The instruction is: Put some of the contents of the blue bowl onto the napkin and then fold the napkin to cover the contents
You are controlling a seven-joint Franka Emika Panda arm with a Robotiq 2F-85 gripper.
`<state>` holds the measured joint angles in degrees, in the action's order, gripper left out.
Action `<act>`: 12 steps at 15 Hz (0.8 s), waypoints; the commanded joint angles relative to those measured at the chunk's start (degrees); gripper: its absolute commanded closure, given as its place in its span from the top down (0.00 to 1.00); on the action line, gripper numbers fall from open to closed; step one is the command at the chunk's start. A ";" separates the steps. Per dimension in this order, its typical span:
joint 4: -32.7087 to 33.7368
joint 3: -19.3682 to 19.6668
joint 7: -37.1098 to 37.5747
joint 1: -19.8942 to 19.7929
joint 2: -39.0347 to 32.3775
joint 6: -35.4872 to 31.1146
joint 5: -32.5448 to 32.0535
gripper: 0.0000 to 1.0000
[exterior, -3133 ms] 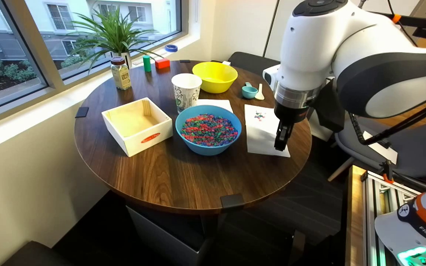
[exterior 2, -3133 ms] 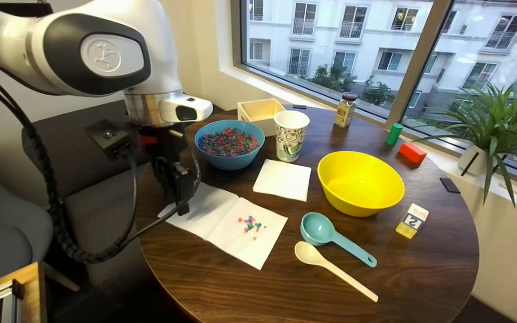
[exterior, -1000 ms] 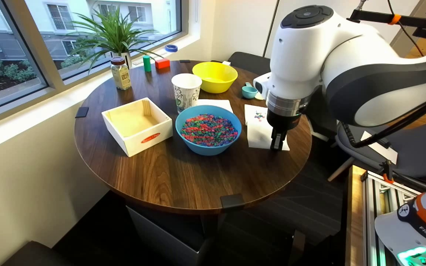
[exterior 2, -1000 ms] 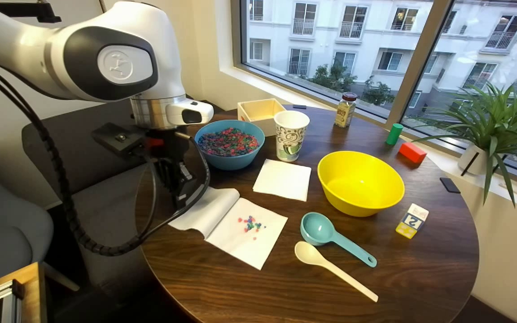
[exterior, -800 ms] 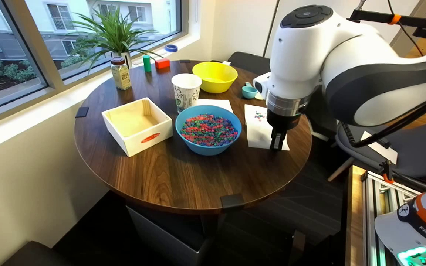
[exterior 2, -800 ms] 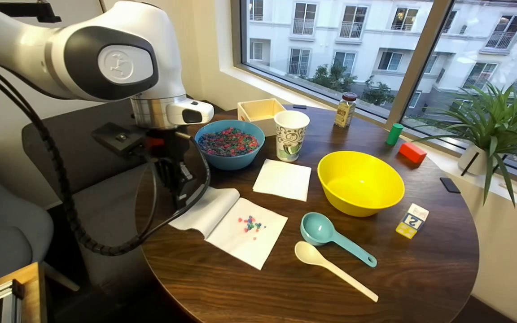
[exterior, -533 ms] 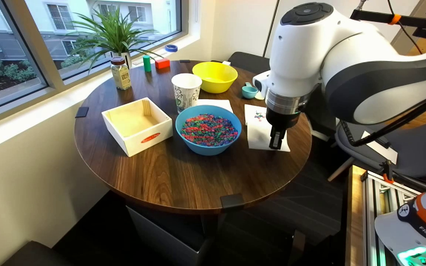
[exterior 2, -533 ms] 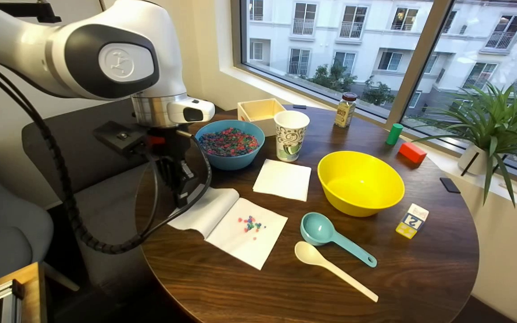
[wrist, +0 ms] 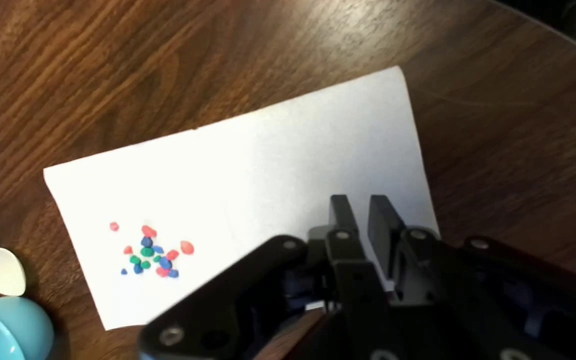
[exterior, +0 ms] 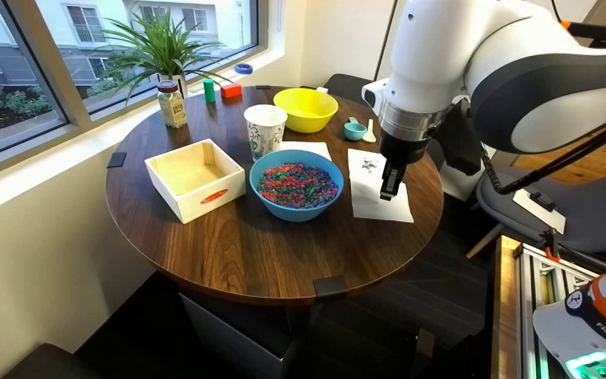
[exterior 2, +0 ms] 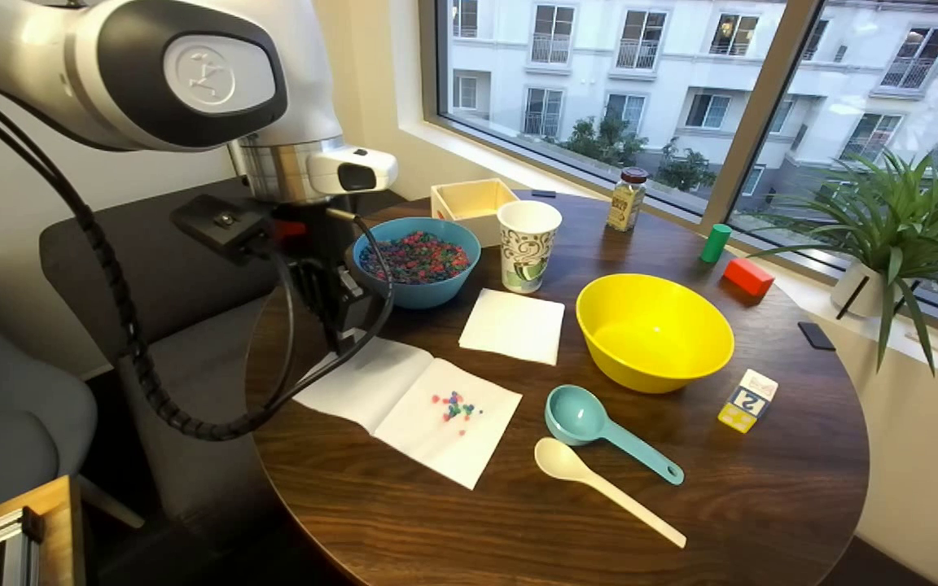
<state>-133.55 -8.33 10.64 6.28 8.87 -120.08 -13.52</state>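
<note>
My empty jaws stand slightly apart over the bare half of the napkin (wrist: 248,195); coloured pieces (wrist: 147,251) lie on its other half, presumably so one fold covers them.

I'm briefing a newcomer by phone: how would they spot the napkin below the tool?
On the round wooden table, find the blue bowl holding coloured bits. Next to it lies the napkin, a creased white rectangle. Unlike the white square by the paper cup, it carries a scatter of coloured pieces.
</note>
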 commanded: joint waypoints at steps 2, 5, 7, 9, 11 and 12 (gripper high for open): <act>-0.37 -0.11 -2.42 0.57 -1.34 -1.40 2.06 0.56; -0.21 -0.08 -3.28 0.74 -2.37 -1.33 2.97 0.80; -0.14 0.00 -3.79 0.76 -3.13 -1.37 3.57 0.93; -0.11 0.05 -4.34 0.74 -3.75 -1.39 4.08 1.00; -0.06 0.12 -4.53 0.67 -4.34 -1.34 4.36 1.00; -0.04 0.14 -4.57 0.66 -4.57 -1.33 4.48 0.99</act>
<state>-133.55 -8.51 7.43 6.76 5.37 -120.18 -10.47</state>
